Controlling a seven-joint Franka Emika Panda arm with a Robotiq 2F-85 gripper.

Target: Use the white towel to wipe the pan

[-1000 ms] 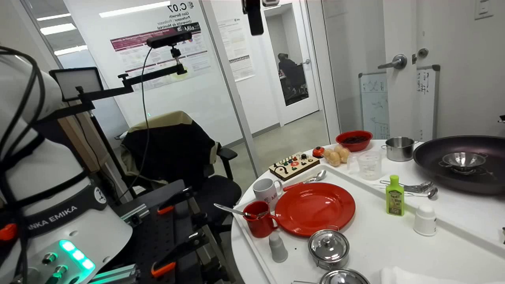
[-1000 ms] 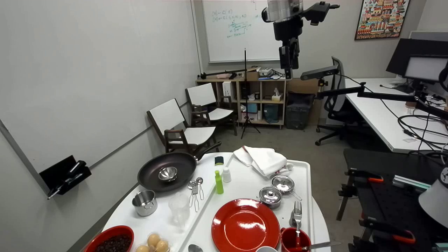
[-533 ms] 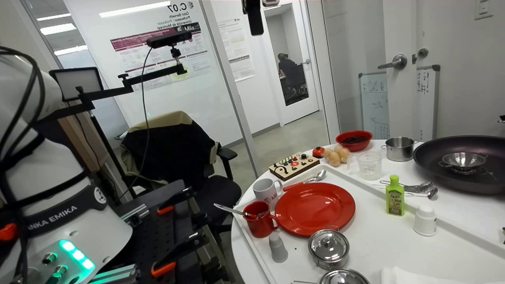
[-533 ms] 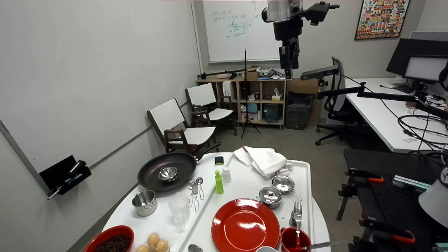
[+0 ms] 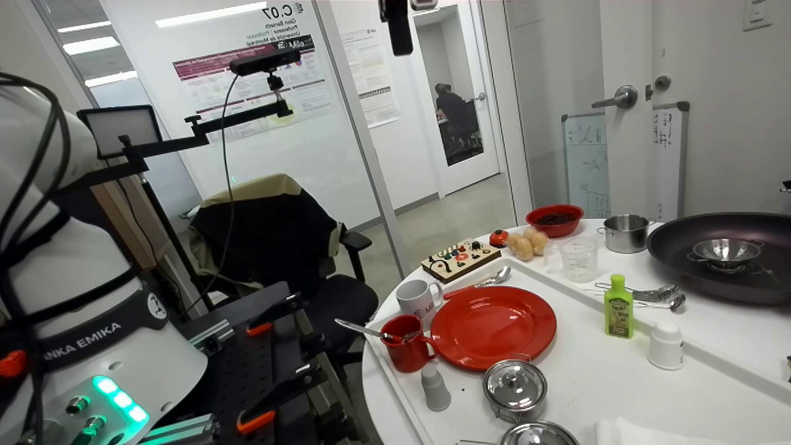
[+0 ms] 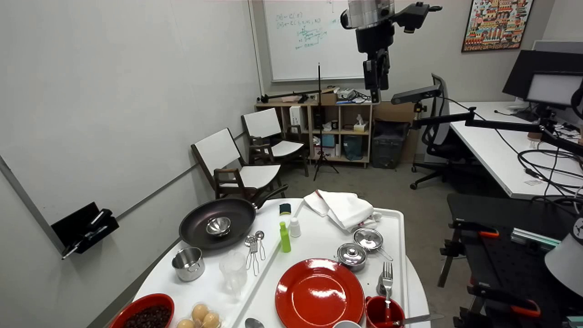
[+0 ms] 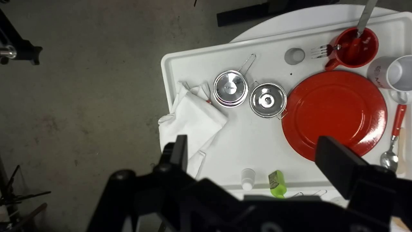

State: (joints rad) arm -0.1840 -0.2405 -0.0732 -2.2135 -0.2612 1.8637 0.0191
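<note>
White arm has black cables, dark band lettered "ANKA EMIKA", three green lights, black two-fingered gripper.

This was pretty clearly some university office-slash-lab: mirrored black "Professor" lettering on a pale glass wall, green-scribbled rectangular whiteboard, long white desk, bulky white robot base.

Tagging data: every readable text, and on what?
"ANKA EMIKA": robot base, start hidden
"C.07": glass wall, mirrored
"Glen Berseth": glass wall, mirrored
"Professeur / Professor": glass wall, mirrored
"Université de Montréal": glass wall, mirrored
"Mila": poster, mirrored
"MI…": white mug, rest unclear
Too small or blurred: green bottle label, measuring cup marks, other poster text, whiteboards
</note>
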